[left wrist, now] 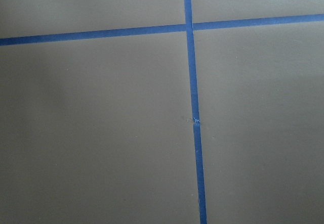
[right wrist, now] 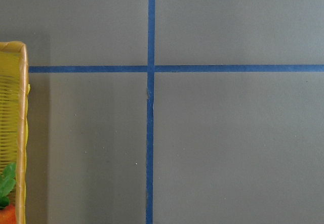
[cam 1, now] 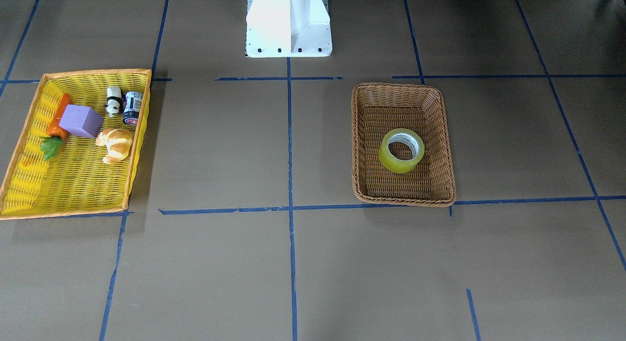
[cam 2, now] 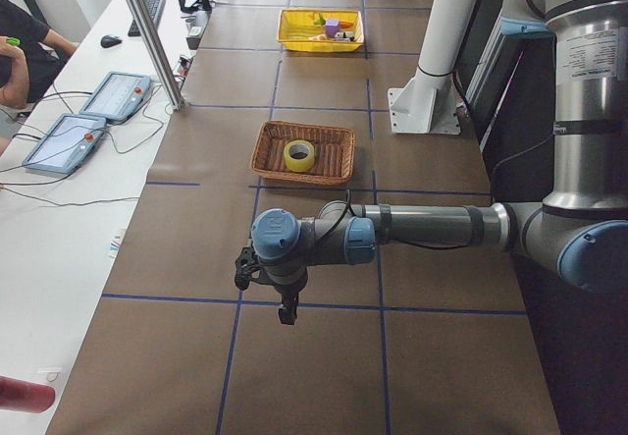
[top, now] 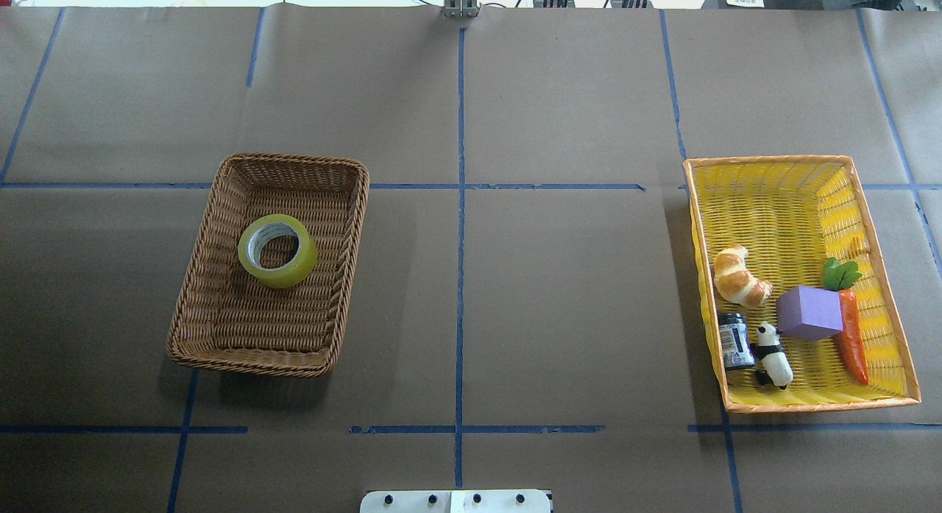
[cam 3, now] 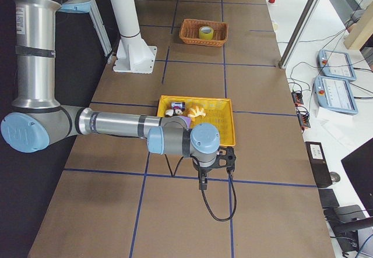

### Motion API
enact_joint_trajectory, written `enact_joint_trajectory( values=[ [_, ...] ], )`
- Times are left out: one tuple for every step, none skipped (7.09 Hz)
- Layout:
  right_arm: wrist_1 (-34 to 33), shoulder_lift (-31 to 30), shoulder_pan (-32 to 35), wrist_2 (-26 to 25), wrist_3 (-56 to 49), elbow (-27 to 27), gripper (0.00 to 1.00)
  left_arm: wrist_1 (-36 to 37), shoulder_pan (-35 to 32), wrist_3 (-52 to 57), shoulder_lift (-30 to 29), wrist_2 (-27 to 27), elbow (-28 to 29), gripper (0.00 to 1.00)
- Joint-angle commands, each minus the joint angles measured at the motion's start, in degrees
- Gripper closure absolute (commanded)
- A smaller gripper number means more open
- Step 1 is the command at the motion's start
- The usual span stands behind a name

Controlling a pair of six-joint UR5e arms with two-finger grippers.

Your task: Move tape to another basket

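The tape (cam 1: 401,150) (top: 278,250), a yellow roll with a white core, lies flat in the middle of the brown wicker basket (cam 1: 358,135) (top: 294,160). In the side views the roll (cam 2: 298,155) (cam 3: 206,32) rests in the same basket (cam 2: 269,156) (cam 3: 189,32). My left gripper (cam 2: 286,309) hangs above bare table well short of the basket, near the camera. My right gripper (cam 3: 202,180) hangs over the table just past the yellow tray. Whether either is open or shut cannot be told. Neither shows in the overhead or front views.
A yellow tray basket (top: 780,196) (cam 1: 73,189) with an orange rim holds a croissant (top: 739,277), a purple block (top: 809,313), a carrot, a panda figure and a small can. Its corner (right wrist: 15,133) shows in the right wrist view. The white robot base (cam 1: 288,23) stands between the baskets.
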Motion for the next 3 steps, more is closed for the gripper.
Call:
enact_joint_trajectory(
  values=[
    [0.0,-0.2,0.0,0.1,0.0,0.2,0.00,0.0,0.0,0.1,0.1,0.0,0.1,0.00],
    [0.1,-0.2,0.1,0.2,0.1,0.2,0.00,0.0,0.0,0.1,0.0,0.0,0.0,0.00],
    [0.1,-0.2,0.0,0.3,0.1,0.3,0.00,0.0,0.0,0.1,-0.1,0.0,0.0,0.00]
  ],
)
